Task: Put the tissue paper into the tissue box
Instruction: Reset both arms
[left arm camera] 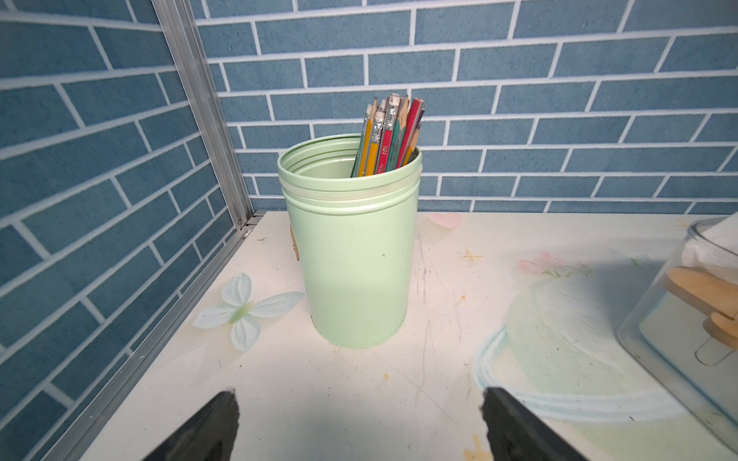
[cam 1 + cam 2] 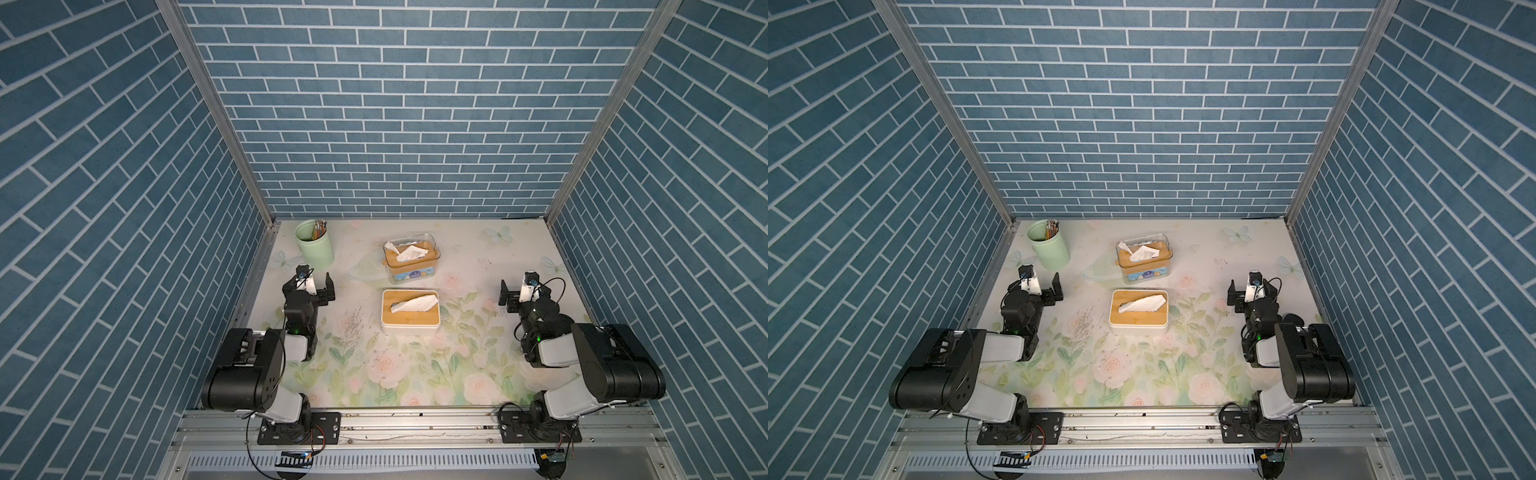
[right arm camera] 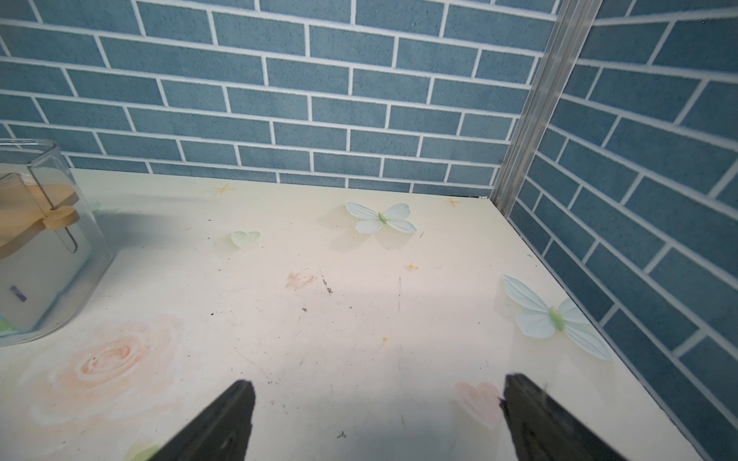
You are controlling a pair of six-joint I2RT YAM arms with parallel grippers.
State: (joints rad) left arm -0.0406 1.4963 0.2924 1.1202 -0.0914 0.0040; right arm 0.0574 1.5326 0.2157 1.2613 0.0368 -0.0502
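Although the wrist views cut off all but dark fingertips (image 1: 211, 427), the scuffed floral table (image 2: 457, 374) shows between them: left gripper (image 1: 357, 401) and right gripper (image 3: 379, 383) stand released, empty. The rectangular white tissue box (image 2: 409, 321), bamboo-lidded, sits mid-table; crumpled tissue paper (image 2: 415, 302) lies across its lid; whether an end enters the slot cannot be told.

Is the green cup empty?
No, the green cup has a bunch of pencils standing in it, sticking up past its rim.
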